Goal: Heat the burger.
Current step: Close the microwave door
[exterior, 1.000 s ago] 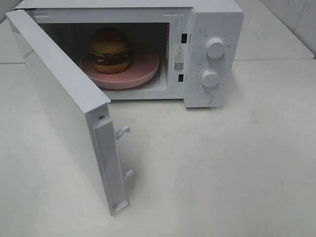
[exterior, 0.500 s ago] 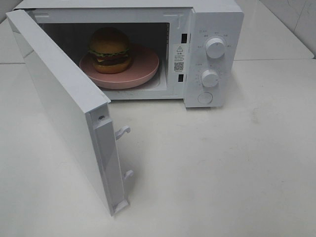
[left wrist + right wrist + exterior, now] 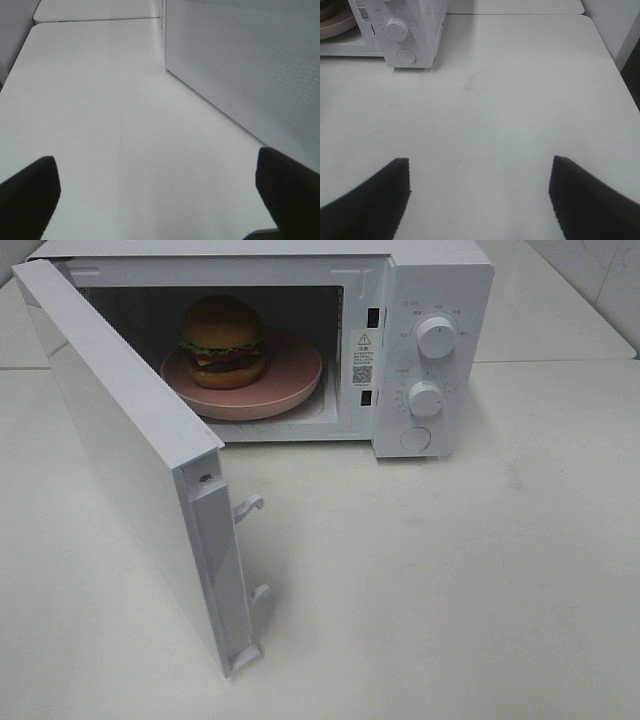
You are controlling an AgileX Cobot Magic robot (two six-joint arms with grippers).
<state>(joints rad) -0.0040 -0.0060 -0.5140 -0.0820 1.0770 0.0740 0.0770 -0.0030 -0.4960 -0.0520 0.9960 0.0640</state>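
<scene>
— Nothing has shifted since a second ago, has it?
— No. One burger (image 3: 222,340) sits on one pink plate (image 3: 292,375) inside the one microwave (image 3: 440,280), near the cavity's middle.
— Door?
— One door (image 3: 120,460), swung wide to the left, with two latch hooks (image 3: 248,507) on its free edge. Two knobs (image 3: 436,337) and one round button (image 3: 415,438) are on the panel.
— Jaws?
— Left jaws are spread wide, holding nothing, beside the door's outer face. Right jaws are also spread, well back from the panel. Open bench (image 3: 470,580) lies in front and to the right.
</scene>
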